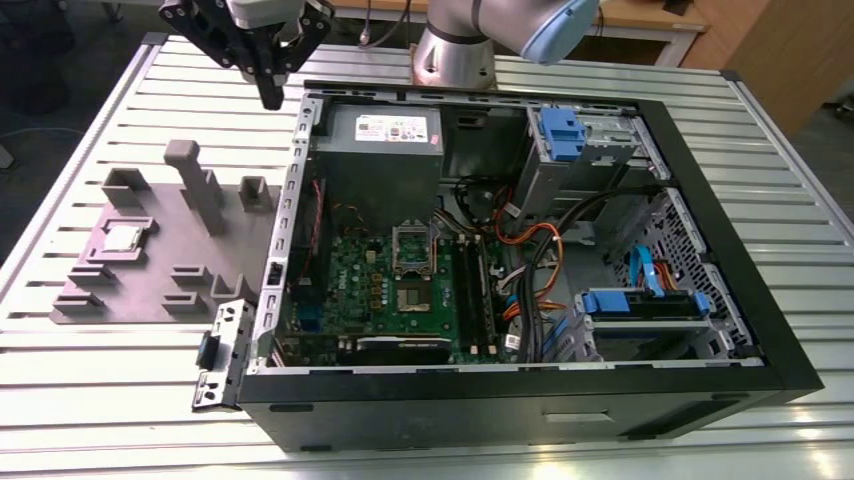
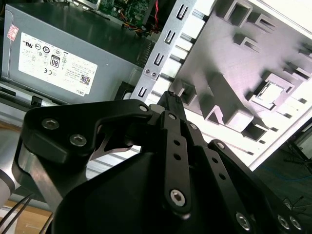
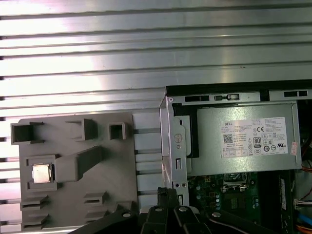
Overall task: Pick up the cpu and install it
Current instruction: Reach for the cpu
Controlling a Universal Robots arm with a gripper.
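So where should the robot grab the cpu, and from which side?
Come straight down from above and pinch the cpu by two opposite edges. It lies flat, top up, in a shallow pocket of the grey tray, so a sideways approach probably won't fit and the thin rim is all there is to grip. I can't tell how much gap the pocket leaves.

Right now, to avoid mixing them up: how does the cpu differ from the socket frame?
The cpu lies on the grey fixture plate outside the case; the socket frame sits on the motherboard inside it. The cpu is a small square; the socket frame is a taller rectangle. Both are silvery metal.
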